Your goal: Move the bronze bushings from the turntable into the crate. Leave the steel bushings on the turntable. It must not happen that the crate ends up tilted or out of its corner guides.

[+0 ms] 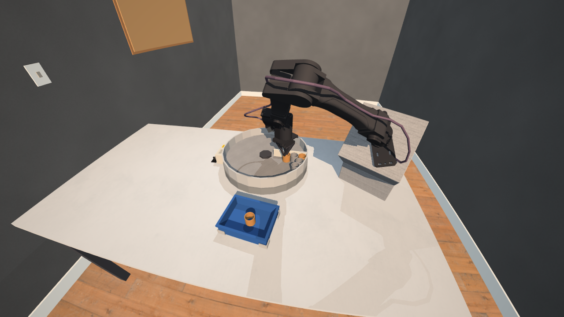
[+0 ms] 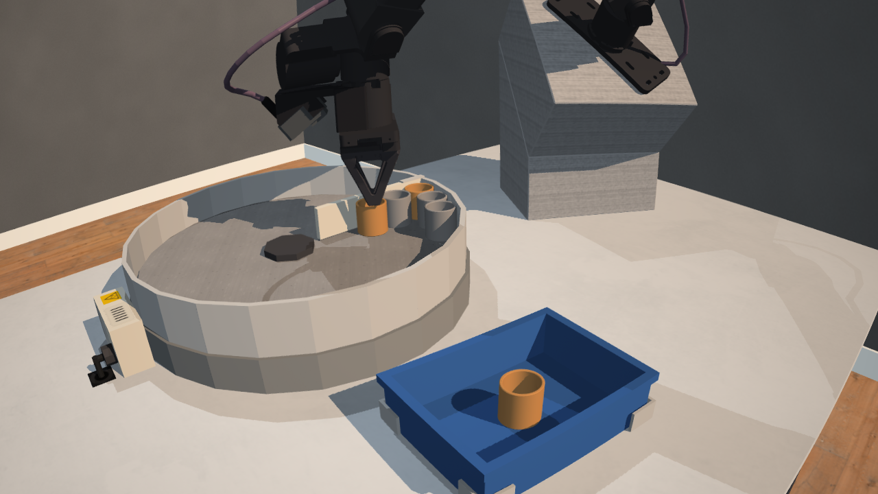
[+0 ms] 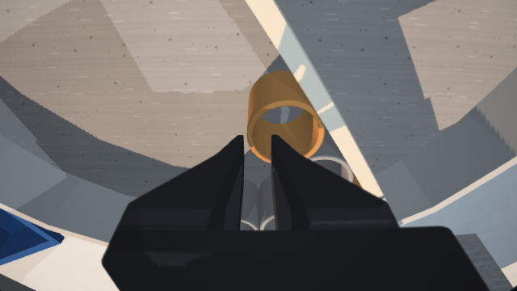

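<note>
My gripper (image 1: pixel 285 152) (image 2: pixel 373 203) (image 3: pixel 257 145) points down, its fingers a narrow gap apart with nothing held. The tips are at the rim of a bronze bushing (image 1: pixel 286 158) (image 2: pixel 372 221) (image 3: pixel 272 89), which stands upright on the turntable (image 1: pixel 264 184) (image 2: pixel 263 328); in the wrist view the right finger overlaps its opening. Three steel bushings (image 2: pixel 398 211) (image 2: pixel 431 197) (image 2: pixel 439 224) stand close behind and right of it. Another bronze bushing (image 1: pixel 301 156) (image 2: pixel 418 189) stands among them at the wall. A third bronze bushing (image 1: pixel 250 220) (image 2: pixel 520 405) stands in the blue crate (image 1: pixel 242 237) (image 2: pixel 577 437).
A cream divider (image 2: pixel 336 217) (image 3: pixel 299 61) runs beside the near bronze bushing. A dark hub (image 1: pixel 265 154) (image 2: pixel 288 247) sits mid-turntable. The turntable's raised wall stands between the bushings and the crate. A small drive box (image 2: pixel 125 335) adjoins the turntable's left side. The arm's pedestal (image 2: pixel 589 184) stands at the right.
</note>
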`<act>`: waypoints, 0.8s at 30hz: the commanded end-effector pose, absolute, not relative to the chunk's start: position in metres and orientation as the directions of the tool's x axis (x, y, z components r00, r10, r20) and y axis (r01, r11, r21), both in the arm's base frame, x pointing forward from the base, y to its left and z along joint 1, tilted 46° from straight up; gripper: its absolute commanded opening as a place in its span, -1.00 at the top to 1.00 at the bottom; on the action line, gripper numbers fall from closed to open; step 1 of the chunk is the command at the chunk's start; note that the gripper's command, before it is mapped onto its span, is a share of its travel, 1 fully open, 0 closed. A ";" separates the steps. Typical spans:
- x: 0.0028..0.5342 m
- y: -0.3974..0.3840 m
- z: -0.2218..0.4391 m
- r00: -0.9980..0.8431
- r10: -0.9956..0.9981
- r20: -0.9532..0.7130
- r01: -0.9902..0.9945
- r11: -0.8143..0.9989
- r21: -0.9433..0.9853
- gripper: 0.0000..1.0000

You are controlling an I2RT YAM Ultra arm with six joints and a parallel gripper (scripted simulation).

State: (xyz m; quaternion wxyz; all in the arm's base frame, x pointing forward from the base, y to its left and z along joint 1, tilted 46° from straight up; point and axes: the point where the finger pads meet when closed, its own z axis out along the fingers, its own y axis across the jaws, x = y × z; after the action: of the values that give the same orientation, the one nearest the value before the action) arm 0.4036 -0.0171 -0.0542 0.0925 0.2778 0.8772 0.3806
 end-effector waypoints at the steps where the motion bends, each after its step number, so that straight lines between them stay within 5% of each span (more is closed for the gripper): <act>1: 0.422 -0.034 -0.037 -0.814 0.581 -0.024 0.384 0.568 0.727 0.70; 24: 0.422 -0.034 -0.037 -0.814 0.581 -0.024 0.384 0.568 0.727 0.70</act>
State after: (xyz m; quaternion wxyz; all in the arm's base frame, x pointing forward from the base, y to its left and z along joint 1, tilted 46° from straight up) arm 0.4037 -0.0172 -0.0542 0.0927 0.2778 0.8772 0.3805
